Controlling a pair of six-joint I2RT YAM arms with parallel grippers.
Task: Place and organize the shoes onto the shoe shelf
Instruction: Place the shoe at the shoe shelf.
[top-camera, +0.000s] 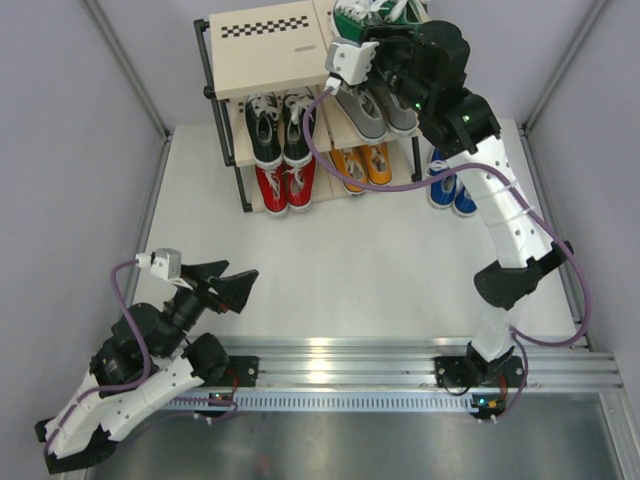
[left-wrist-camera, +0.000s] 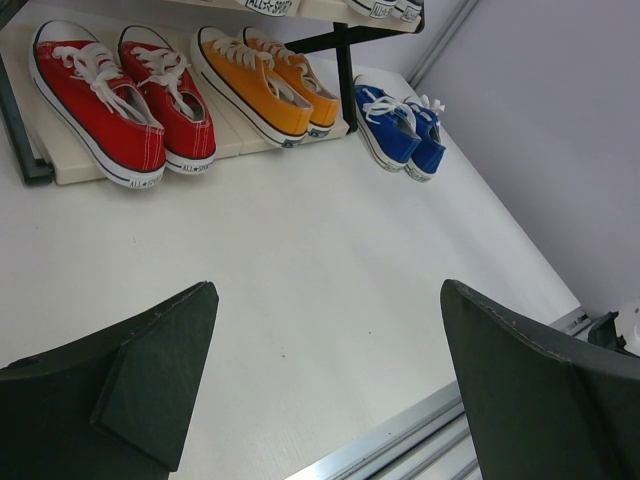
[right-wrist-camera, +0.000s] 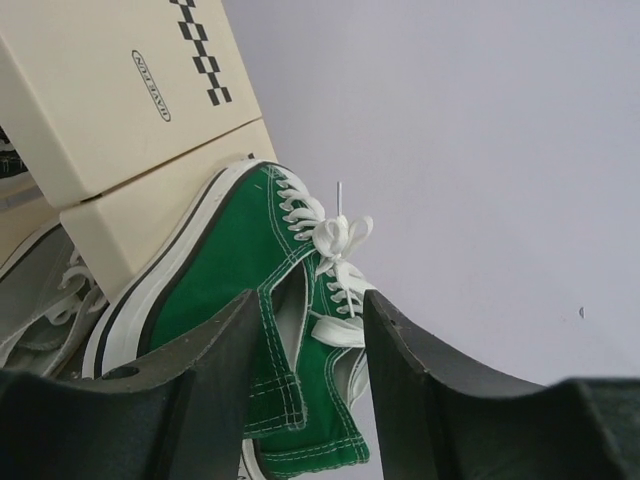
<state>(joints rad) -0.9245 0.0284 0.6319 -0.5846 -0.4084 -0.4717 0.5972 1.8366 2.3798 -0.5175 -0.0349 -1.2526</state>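
The shoe shelf (top-camera: 265, 50) stands at the back of the table. On its top board lie the green shoes (right-wrist-camera: 230, 270), heels toward my right gripper (right-wrist-camera: 310, 310). Its jaws stand apart around the heels, and a gap shows on the right side. From above, the right gripper (top-camera: 365, 40) covers only the heel end of the green pair (top-camera: 365, 15). Black shoes (top-camera: 278, 125) and grey shoes (top-camera: 385, 110) fill the middle tier, red (top-camera: 285, 185) and orange (top-camera: 365, 165) the bottom one. Blue shoes (top-camera: 450, 190) sit on the table right of the shelf. My left gripper (top-camera: 225, 285) hovers open near the front left, holding nothing.
The left wrist view shows the red (left-wrist-camera: 110, 95), orange (left-wrist-camera: 265, 80) and blue (left-wrist-camera: 400, 135) pairs ahead of the left gripper (left-wrist-camera: 330, 310). A metal rail (top-camera: 400, 360) runs along the near table edge. Grey walls close in the sides and back.
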